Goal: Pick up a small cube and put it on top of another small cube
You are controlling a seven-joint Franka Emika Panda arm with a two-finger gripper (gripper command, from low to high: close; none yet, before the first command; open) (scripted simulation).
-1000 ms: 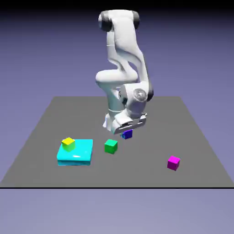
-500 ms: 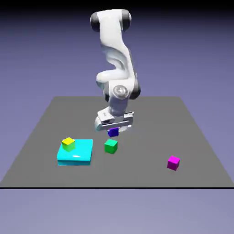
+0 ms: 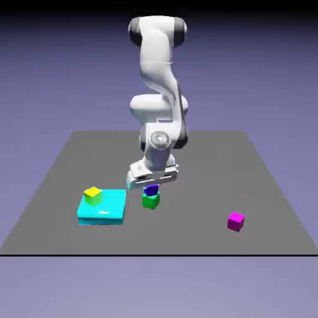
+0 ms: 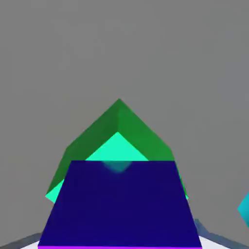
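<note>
The indigo cube [image 3: 151, 190] is directly above the green cube [image 3: 151, 201], and in the exterior view its lower part seems to meet the green top. The pincer [image 3: 151, 185] is right over them, pointing down to the bench [image 3: 186, 237] — but I cannot tell if it is spread or pinching the indigo cube. In the hand view, the grey fingertips [image 4: 215, 236] show only in small part, one on each side of the indigo cube, at the bottom edge, and the contact with its sides is not clear.

The same hand view shows the indigo cube large and dark, with a thin magenta-violet line along its bottom edge. It covers much of the green cube, and the two are turned differently: a bright green corner of the top face comes out beyond the indigo edge, and smaller bright parts show at both sides. Two darker green side faces are also seen.

In the exterior view, the flat cyan block [image 3: 113, 211] lies to the left of the green cube, well apart from the magenta cube [image 3: 235, 222], which sits on the bench at the right. The yellow cube [image 3: 93, 197] is on top of the cyan block, toward its left side. The white arm [image 3: 156, 68] comes down from above — its hand is a little tilted in this view.
</note>
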